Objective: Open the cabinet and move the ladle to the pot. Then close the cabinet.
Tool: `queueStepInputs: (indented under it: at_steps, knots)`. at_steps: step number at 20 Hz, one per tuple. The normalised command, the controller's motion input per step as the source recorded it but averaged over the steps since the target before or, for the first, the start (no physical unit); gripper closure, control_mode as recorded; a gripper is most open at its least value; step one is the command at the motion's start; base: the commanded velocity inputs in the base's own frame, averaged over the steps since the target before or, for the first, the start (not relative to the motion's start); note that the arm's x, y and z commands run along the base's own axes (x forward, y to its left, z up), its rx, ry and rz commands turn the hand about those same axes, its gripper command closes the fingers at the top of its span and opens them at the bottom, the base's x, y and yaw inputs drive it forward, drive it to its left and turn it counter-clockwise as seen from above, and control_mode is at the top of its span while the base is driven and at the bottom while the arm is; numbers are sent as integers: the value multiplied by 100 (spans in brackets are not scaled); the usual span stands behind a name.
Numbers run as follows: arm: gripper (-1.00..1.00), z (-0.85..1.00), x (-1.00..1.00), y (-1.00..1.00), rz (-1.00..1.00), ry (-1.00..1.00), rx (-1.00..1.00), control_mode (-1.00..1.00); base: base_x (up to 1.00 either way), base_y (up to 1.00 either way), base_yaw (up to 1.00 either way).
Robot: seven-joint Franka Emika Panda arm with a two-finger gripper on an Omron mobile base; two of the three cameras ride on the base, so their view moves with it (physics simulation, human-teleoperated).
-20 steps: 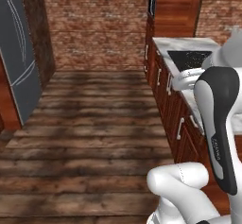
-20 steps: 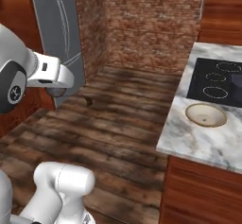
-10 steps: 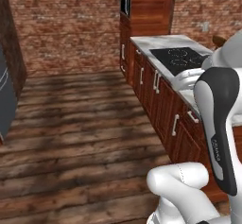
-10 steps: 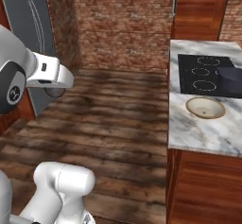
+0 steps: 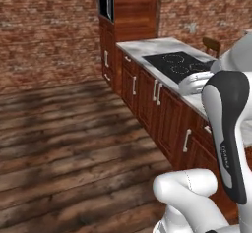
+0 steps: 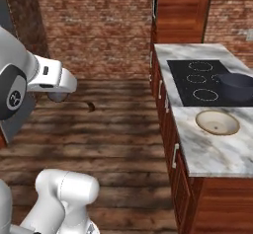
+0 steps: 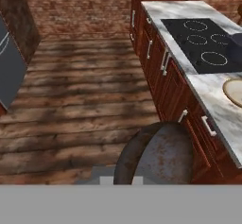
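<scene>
My gripper (image 6: 59,94) hangs over the wooden floor (image 6: 113,139), well apart from the counter. The jaws are nearly closed, clamped on the ladle (image 7: 156,154). In the hand view its worn, rust-flecked grey bowl sits right at my fingers and hides the tips, so I can't see the exact contact.

The pot (image 6: 237,87), dark blue-grey, sits on the black cooktop (image 6: 195,80) at its right side, over the rings there. In the hand view only its edge shows, at the right border.

A beige bowl (image 6: 217,122) rests on the marble countertop (image 6: 212,151), just beside the cooktop's near edge and near the pot without touching it. Lower cabinets (image 6: 165,114) with short handles run under the counter. A microwave (image 5: 106,3) is set in the tall unit at the far end of the counter. A grey fridge (image 7: 9,72) stands across the floor.
</scene>
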Motion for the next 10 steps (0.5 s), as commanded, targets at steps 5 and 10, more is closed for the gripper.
queueStepInputs:
  at_steps: [5, 10]
  knots:
    - [100, 0, 0, 0, 0, 0, 0, 100, 81, 53, -33]
    - [100, 0, 0, 0, 0, 0, 0, 100, 77, 54, -33]
